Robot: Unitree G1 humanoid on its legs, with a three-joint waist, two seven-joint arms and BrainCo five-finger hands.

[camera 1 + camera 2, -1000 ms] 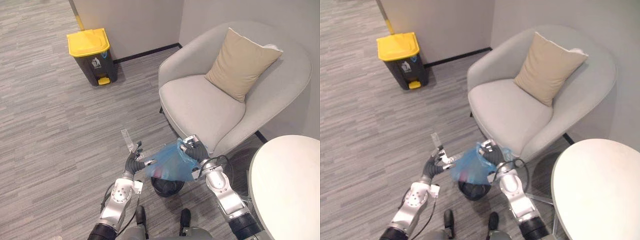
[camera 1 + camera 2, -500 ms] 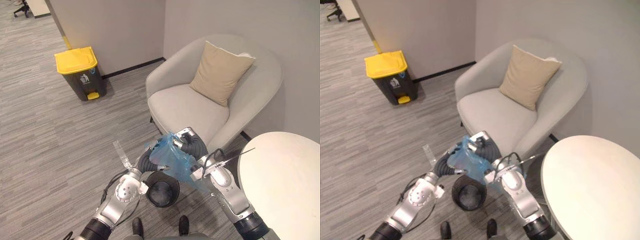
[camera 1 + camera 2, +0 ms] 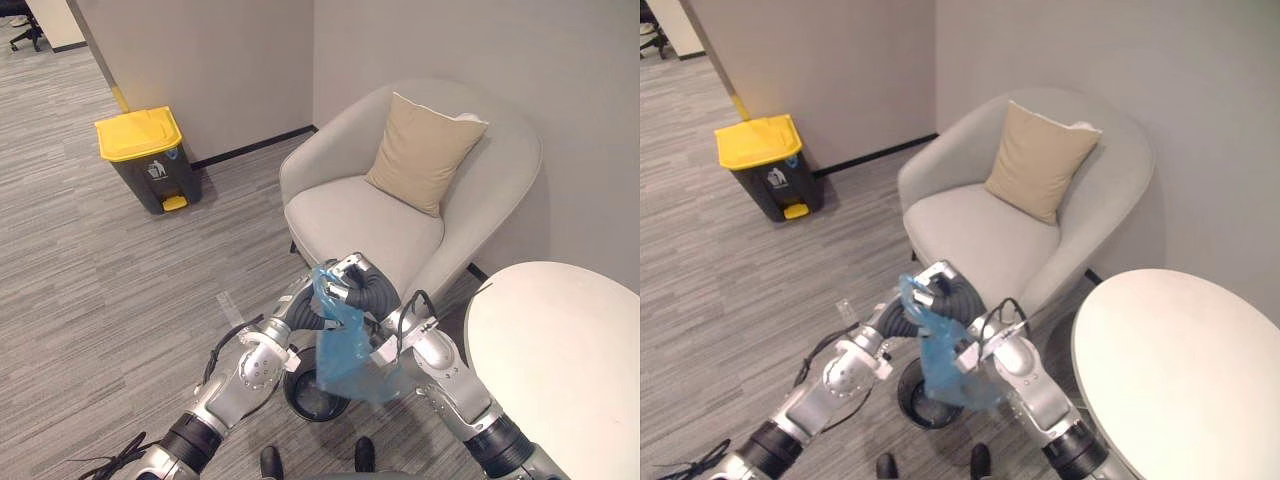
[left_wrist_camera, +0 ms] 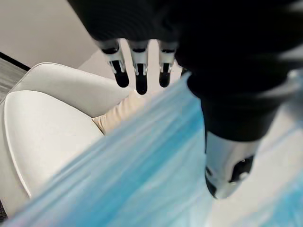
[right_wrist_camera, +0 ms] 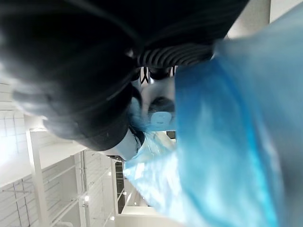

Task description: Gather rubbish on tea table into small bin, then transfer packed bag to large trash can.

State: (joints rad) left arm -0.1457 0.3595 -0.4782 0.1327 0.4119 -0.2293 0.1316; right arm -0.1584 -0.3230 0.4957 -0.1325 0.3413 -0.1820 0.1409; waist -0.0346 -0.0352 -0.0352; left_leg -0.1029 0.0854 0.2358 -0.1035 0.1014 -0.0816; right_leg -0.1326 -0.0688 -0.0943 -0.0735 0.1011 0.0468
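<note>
A blue plastic bag hangs bunched and long above a small black bin on the floor in front of the armchair. My right hand is curled round the bag's gathered top. Pressed close beside it, my left hand is open at the same top. The left wrist view has the bag running between my fingers and thumb. In the right wrist view the blue film lies right against my hand. The large dark trash can with a yellow lid stands far left by the wall.
A light grey armchair with a beige cushion stands directly ahead. The round white tea table is at the right. Grey plank floor stretches between me and the trash can.
The bag was spread wide between my hands low over the bin; both hands have risen and come together, so it now hangs bunched. The camera has shifted too.
</note>
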